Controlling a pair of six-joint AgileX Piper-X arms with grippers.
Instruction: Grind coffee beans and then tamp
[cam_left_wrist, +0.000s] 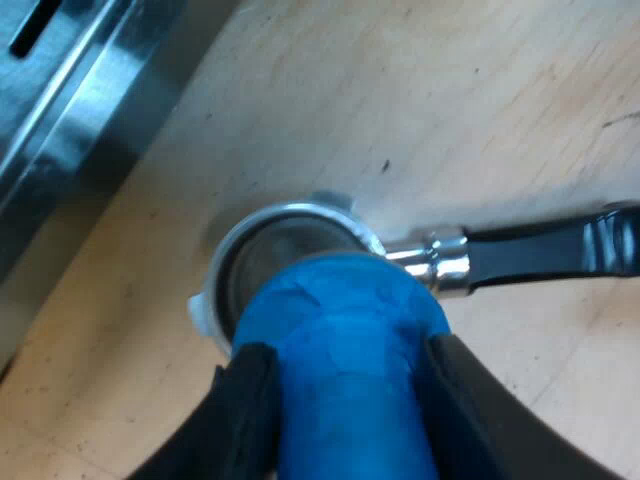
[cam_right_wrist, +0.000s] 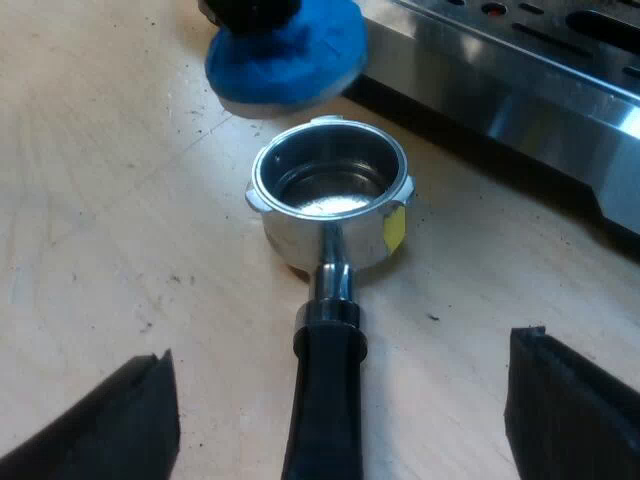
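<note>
The metal holder (cam_right_wrist: 330, 215) lay on a wooden table (cam_right_wrist: 100, 200), near the foot of the steel coffee machine (cam_right_wrist: 500, 80). Its round cup faced up and its dark handle (cam_right_wrist: 325, 400) pointed away from the machine. A small yellow patch (cam_right_wrist: 395, 230) marked the cup's outer wall. Inside, the cup showed bright metal with a pale glint. No dark grounds could be made out.

The blue tamper (cam_left_wrist: 345, 350) hung just above the cup's rim, on the side farther from the machine, apart from the holder. The left gripper (cam_left_wrist: 350, 400) pinched the tamper's blue body between its two black fingers (cam_left_wrist: 245, 410). Seen from the right wrist, the tamper's flat round base (cam_right_wrist: 285, 55) was off-centre from the cup.

The right gripper (cam_right_wrist: 345, 350) hovered over the handle with its fingers (cam_right_wrist: 120, 420) spread wide, one on each side and neither touching.

The step in hand looked like tamping. To do it well, the tamper's base probably needed centring over the cup and keeping level, then lowering straight down. Closing the right fingers on the handle first would likely steady the holder against sliding.
</note>
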